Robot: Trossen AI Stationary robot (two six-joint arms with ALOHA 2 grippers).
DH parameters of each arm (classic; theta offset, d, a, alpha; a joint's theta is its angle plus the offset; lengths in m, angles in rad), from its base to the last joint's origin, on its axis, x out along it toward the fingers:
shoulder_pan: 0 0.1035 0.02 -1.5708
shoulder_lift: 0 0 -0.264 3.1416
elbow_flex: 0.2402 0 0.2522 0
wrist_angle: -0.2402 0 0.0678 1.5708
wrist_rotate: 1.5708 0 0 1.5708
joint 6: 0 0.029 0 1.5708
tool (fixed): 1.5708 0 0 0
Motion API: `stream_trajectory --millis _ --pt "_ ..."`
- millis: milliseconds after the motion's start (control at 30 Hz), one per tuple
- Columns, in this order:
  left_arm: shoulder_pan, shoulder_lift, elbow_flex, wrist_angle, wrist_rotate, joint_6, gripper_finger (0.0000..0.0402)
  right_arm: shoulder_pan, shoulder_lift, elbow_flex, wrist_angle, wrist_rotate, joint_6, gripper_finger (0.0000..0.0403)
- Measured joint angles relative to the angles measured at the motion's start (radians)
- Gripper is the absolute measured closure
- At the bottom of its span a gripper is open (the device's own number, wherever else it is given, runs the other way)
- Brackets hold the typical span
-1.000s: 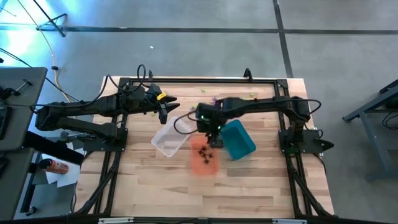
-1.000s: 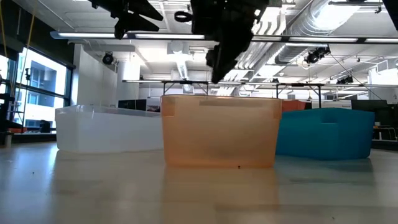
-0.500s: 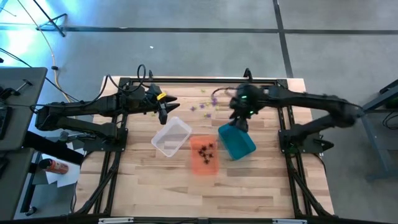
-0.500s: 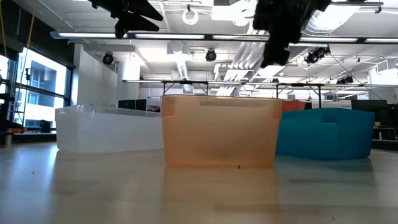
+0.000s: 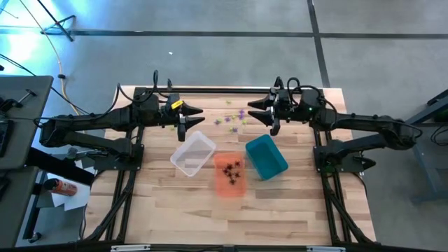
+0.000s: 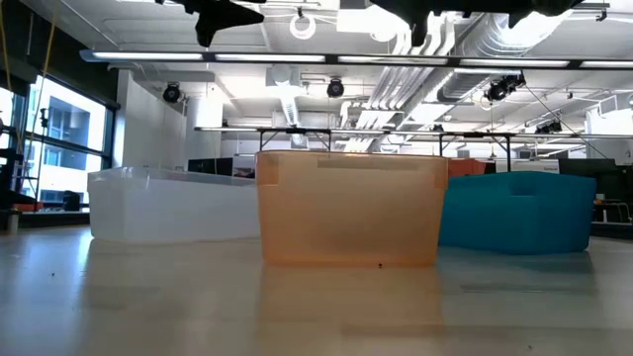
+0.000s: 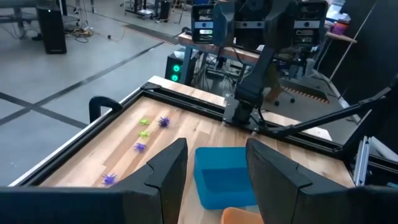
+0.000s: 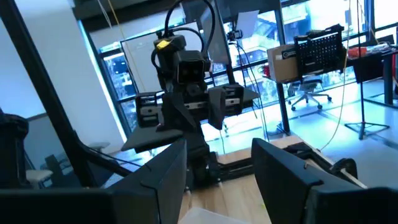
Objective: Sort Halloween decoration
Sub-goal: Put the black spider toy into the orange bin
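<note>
desk [image 5: 280, 210]: light wood, black frame round the edge, carries three bins in a row
teal bin [image 5: 266, 157]: on the right, looks empty
orange bin [image 5: 229, 174]: middle, touching the teal one, several black decorations [image 5: 230, 169] inside
clear bin [image 5: 192, 154]: on the left, just beside the orange one
left hand [image 5: 183, 126]: raised near the clear bin's far side, fingers apart, holds nothing
right hand [image 5: 269, 113]: raised by the far edge, fingers apart, holds nothing
loose decorations [image 5: 236, 119]: purple and green, scattered on the desk at the far edge between the two hands
</note>
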Motion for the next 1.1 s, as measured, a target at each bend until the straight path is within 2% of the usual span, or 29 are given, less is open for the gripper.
stream_trajectory --millis 200,300,433,533,633,733,800,900,1100 --pt "0.0 0.0 0.0 -0.004 -0.003 0.0 0.025 -0.001 0.0 0.0 -0.032 0.002 -0.012 0.0226" --pt "0.0 0.0 0.0 -0.004 -0.005 -0.001 0.025 -0.01 -0.004 0.002 -0.113 0.078 0.031 0.0226" --pt "0.0 0.0 0.0 -0.005 -0.009 -0.009 0.025 -0.04 -0.005 0.004 -0.402 0.322 0.16 0.0226" --pt "0.0 0.0 0.0 -0.005 -0.036 -0.009 0.025 -0.104 0.053 0.103 -0.799 0.407 0.36 0.0226" --pt "0.0 0.0 0.0 -0.005 -0.059 -0.009 0.025 -0.181 0.158 0.195 -1.165 0.503 0.418 0.0226" --pt "0.0 0.0 0.0 -0.005 -0.063 -0.008 0.025 -0.266 0.262 0.237 -1.296 0.616 0.439 0.0227" --pt "0.0 0.0 0.0 -0.006 -0.063 -0.009 0.025 -0.335 0.327 0.238 -1.303 0.61 0.461 0.0227" --pt "0.0 0.0 0.0 -0.007 -0.063 -0.009 0.025 -0.431 0.418 0.221 -1.298 0.498 0.482 0.0227" --pt "0.0 0.0 0.0 -0.037 -0.062 -0.025 0.025 -0.55 0.549 0.196 -1.281 0.414 0.473 0.0227"
